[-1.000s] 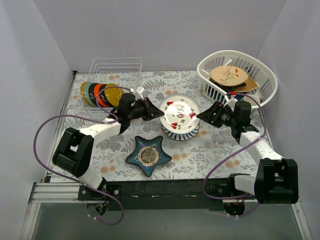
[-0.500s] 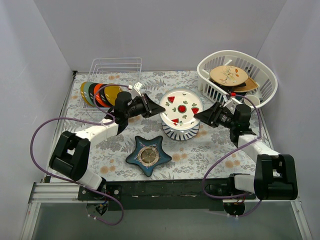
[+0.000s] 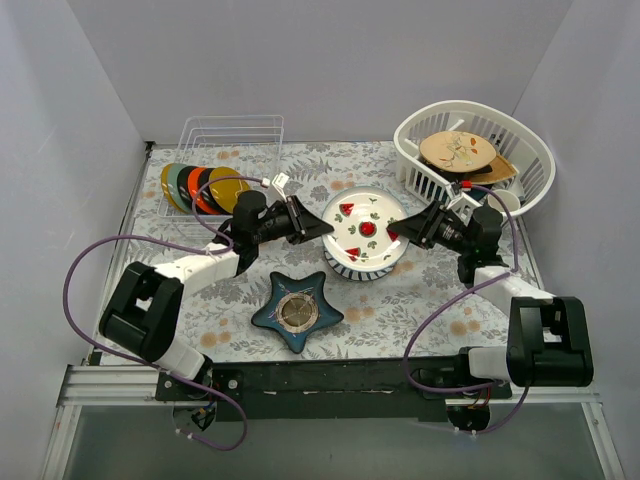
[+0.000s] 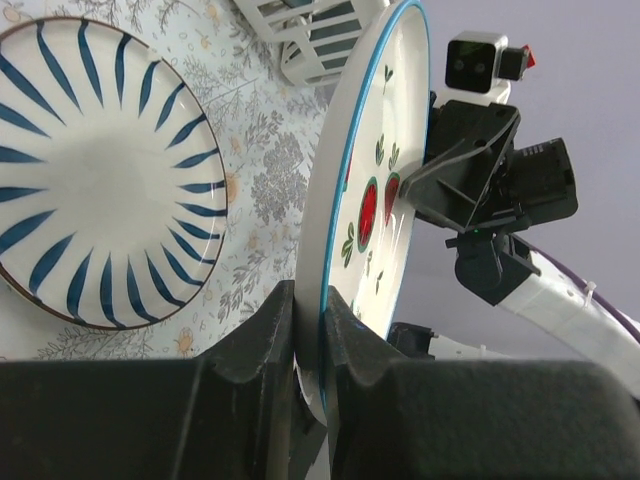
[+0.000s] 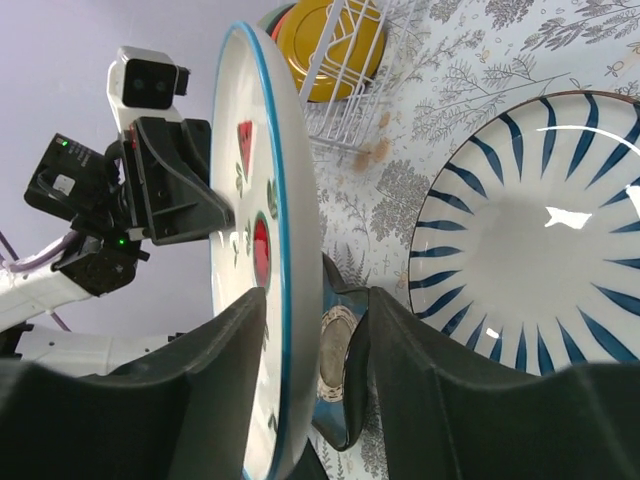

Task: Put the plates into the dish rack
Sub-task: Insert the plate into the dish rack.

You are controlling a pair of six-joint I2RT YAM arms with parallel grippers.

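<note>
The white plate with red triangles (image 3: 365, 225) is held tilted above a blue-striped plate (image 3: 362, 266) at the table's middle. My left gripper (image 3: 325, 228) is shut on its left rim; in the left wrist view both fingers (image 4: 262, 340) pinch the rim (image 4: 375, 150). My right gripper (image 3: 402, 232) is open and straddles its right rim (image 5: 250, 200), with a gap behind the plate. The wire dish rack (image 3: 232, 135) stands at the back left. Several coloured plates (image 3: 205, 188), yellow, orange-red and teal among them, stand on edge at its front.
A dark blue star-shaped dish (image 3: 296, 312) lies in front of the striped plate. A white oval slotted basket (image 3: 530, 150) at the back right holds a tan plate (image 3: 457, 150). The striped plate also shows in both wrist views (image 4: 90, 170) (image 5: 540, 260).
My left gripper has lifted the red-triangle plate off the striped plate and tilted it. My right gripper has risen and now straddles its right rim.
</note>
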